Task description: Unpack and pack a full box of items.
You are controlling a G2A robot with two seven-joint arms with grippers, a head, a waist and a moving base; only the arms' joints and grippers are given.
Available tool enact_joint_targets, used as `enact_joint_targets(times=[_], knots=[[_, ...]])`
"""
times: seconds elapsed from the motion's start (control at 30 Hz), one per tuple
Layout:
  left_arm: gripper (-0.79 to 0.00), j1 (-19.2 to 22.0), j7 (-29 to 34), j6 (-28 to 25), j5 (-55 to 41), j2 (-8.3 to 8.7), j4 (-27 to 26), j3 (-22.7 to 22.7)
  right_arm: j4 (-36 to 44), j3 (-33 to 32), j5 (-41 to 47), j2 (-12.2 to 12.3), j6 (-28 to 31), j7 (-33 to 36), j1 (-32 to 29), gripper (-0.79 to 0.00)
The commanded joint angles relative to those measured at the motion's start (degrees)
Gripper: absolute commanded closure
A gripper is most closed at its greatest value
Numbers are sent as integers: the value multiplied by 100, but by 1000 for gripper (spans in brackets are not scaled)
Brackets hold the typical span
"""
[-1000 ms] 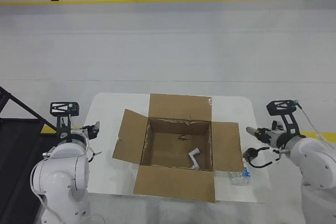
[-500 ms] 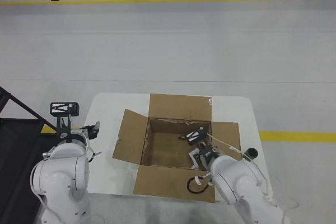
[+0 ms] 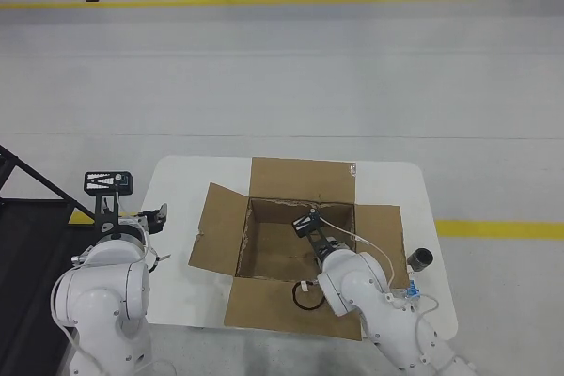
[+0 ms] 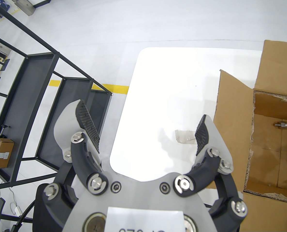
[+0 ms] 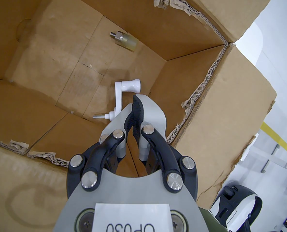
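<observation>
Right arm swung from table's [image 4: 172,73] 3 o'clock side into box [image 3: 301,178]. Right gripper [image 5: 135,104] pinched shut, empty, just above white crank [image 5: 123,87] on box floor. Fitting [image 5: 124,40] lay apart, near wall. Left gripper [image 4: 143,115] spread wide at table's 9 o'clock edge.

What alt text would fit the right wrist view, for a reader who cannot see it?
The right gripper, shut and empty, hangs inside an open cardboard box, its tips close to a white crank lying on the box floor. A small metal fitting with a pale cap lies farther off, near a wall.
</observation>
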State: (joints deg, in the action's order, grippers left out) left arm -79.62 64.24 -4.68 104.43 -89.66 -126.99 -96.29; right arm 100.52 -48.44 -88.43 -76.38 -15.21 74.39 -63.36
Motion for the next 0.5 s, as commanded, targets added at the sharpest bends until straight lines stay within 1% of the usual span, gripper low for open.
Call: enact_joint_targets(times=[0.0, 0.07, 0.13, 0.23, 0.27, 0.3, 0.33, 0.37, 0.4, 0.43, 0.47], knots=[[-785, 0, 0, 0, 0, 0, 0, 0, 0, 0, 0, 0, 0, -1, 0, 0], [-785, 0, 0, 0, 0, 0, 0, 0, 0, 0, 0, 0, 0, -1, 0, 0], [-785, 0, 0, 0, 0, 0, 0, 0, -71, -12, 18, 8, 321, -217, -26, 0], [-785, 0, 0, 0, 0, 0, 0, 0, -319, -140, 146, 2, 425, -359, -59, 0], [-785, 0, 0, 0, 0, 0, 0, 0, -400, -151, 222, -9, 425, -384, -77, -89], [-785, 0, 0, 0, 0, 0, 0, 0, -463, -166, 324, -22, 429, -432, -83, -102], [-785, 0, 0, 0, 0, 0, 0, 0, -555, -171, 390, -33, 438, -487, -94, -95], [-785, 0, 0, 0, 0, 0, 0, 0, -654, -161, 400, -44, 454, -526, -91, -114], [-785, 0, 0, 0, 0, 0, 0, 0, -771, -137, 375, -56, 458, -547, -84, -200], [-785, 0, 0, 0, 0, 0, 0, 0, -868, -113, 401, -72, 452, -562, -78, -317], [-785, 0, 0, 0, 0, 0, 0, 0, -952, -98, 460, -89, 466, -594, -62, -311]])
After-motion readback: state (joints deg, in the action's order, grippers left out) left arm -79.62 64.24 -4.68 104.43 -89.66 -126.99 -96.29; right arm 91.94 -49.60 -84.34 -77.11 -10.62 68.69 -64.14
